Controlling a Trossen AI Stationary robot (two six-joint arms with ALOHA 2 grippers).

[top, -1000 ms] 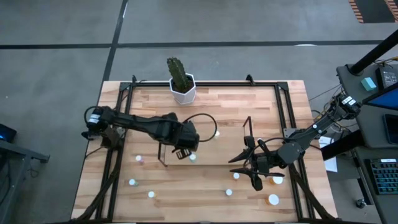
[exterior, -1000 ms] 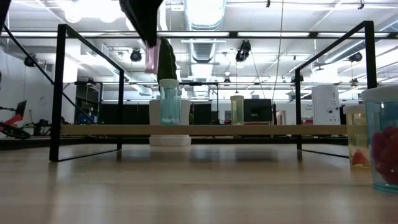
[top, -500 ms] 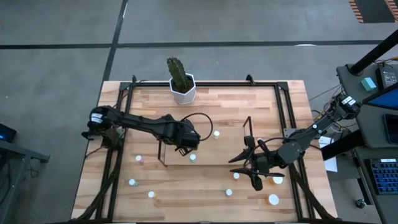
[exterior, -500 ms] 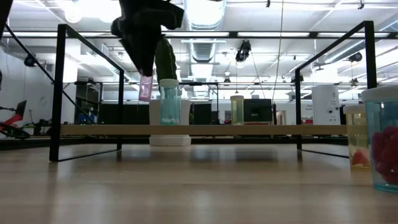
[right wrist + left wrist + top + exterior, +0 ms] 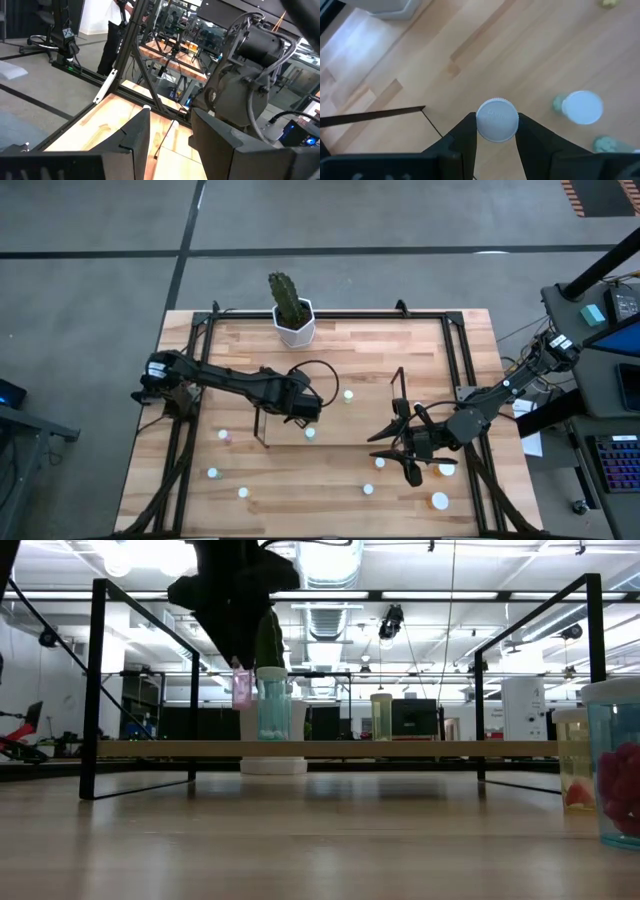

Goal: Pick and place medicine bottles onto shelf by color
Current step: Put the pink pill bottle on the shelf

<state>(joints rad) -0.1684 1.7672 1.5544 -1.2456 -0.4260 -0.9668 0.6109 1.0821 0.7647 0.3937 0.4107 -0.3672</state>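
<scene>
My left gripper (image 5: 300, 410) is shut on a pinkish medicine bottle (image 5: 241, 689) with a white cap (image 5: 497, 119). It holds the bottle above the shelf's wooden base (image 5: 330, 748), near the shelf's left end (image 5: 262, 425). A bluish bottle (image 5: 272, 705) and a yellowish bottle (image 5: 381, 715) stand on the shelf. My right gripper (image 5: 397, 448) is open and empty, high over the table to the right of the shelf; its own fingers show apart in the right wrist view (image 5: 170, 135). My left gripper pinches the pinkish bottle by its white cap (image 5: 479, 125) between the two fingers (image 5: 465, 137), one on each side. The fingers come from above, pointing down. The bottle hangs upright below them (image 5: 241, 695), clear of the shelf's base.
Several small white-capped bottles stand loose on the table, at the near left (image 5: 212, 473) and the near right (image 5: 440, 500). Two larger bottles (image 5: 615, 765) show at the right of the low view. A cactus in a white pot (image 5: 295, 320) stands at the far edge. A black frame (image 5: 460, 350) edges the table.
My left gripper has gone down with the pinkish bottle, from high above the shelf to beside the bluish bottle on it, still shut on the cap. The bottle has stayed upright.
</scene>
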